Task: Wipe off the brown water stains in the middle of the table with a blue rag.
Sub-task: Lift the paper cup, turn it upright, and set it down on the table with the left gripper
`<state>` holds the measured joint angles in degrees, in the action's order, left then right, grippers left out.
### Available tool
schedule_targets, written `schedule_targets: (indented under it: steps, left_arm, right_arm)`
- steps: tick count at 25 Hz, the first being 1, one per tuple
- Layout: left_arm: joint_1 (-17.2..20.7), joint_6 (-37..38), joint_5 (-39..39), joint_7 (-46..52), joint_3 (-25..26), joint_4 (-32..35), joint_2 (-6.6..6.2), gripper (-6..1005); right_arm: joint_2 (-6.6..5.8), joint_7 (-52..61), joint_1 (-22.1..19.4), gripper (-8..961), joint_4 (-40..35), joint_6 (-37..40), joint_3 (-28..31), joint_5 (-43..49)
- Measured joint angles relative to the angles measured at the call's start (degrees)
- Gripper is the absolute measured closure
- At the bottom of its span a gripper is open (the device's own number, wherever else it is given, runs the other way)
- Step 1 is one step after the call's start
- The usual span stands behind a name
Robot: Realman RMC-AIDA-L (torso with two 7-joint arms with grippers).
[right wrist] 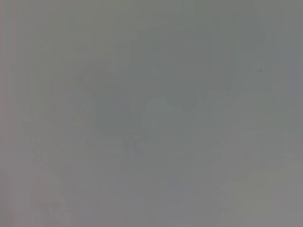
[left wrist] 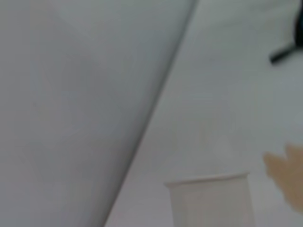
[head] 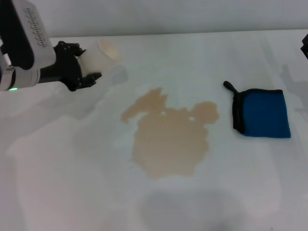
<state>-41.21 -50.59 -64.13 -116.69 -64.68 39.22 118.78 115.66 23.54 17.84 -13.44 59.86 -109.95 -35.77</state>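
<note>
nearest you, the brown water stains (head: pixel 171 139) spread mid-tabletop (head: pixel 72 192). the blue rag (head: pixel 263 113) lies flat to their right, apart. farther back left, your left gripper (head: pixel 86 67) has its jaws pinching a white paper cup (head: pixel 103 55).

A plain pale wall (head: pixel 192 14) is running behind the broad white tabletop (head: pixel 72 192), while soft overhead light is casting faint grey shadows across its near edge.

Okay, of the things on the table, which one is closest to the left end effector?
The white paper cup, right at the left end effector at the table's far left. The brown water stains and the blue rag lie farther right.
</note>
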Motion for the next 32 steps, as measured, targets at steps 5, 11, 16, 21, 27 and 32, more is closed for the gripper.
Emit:
schedule_targets:
  steps: [5, 11, 16, 21, 27, 32]
  left_arm:
    - [3.2, -0.2, -12.6, -4.8, -1.2, -1.2, 0.46, 405]
    - [6.0, -1.1, -33.3, -14.7, -3.4, -8.6, 0.61, 404]
    - [7.0, -4.2, -45.5, -22.1, -3.5, -15.6, 0.81, 404]
    - [7.3, -6.6, -54.9, -27.6, -3.5, -22.6, 1.08, 404]
    - [7.3, -6.7, -61.0, -29.0, -3.5, -28.0, 1.24, 404]
    - [7.4, -6.1, -62.9, -29.1, -3.5, -30.8, 1.35, 403]
  right_arm:
    - [-0.03, -0.1, 0.0, 88, 0.0, 0.0, 0.0, 0.0]
    - [-0.12, -0.3, 0.0, 88, 0.0, 0.0, 0.0, 0.0]
    - [-0.17, -0.4, 0.0, 88, 0.0, 0.0, 0.7, 0.0]
    - [-0.26, -0.4, 0.0, 89, 0.0, 0.0, 1.4, 0.0]
    - [-0.38, -0.4, 0.0, 89, 0.1, 0.0, 2.8, 0.1]
    - [-0.37, -0.4, 0.4, 89, 0.1, 0.0, 3.0, 0.1]
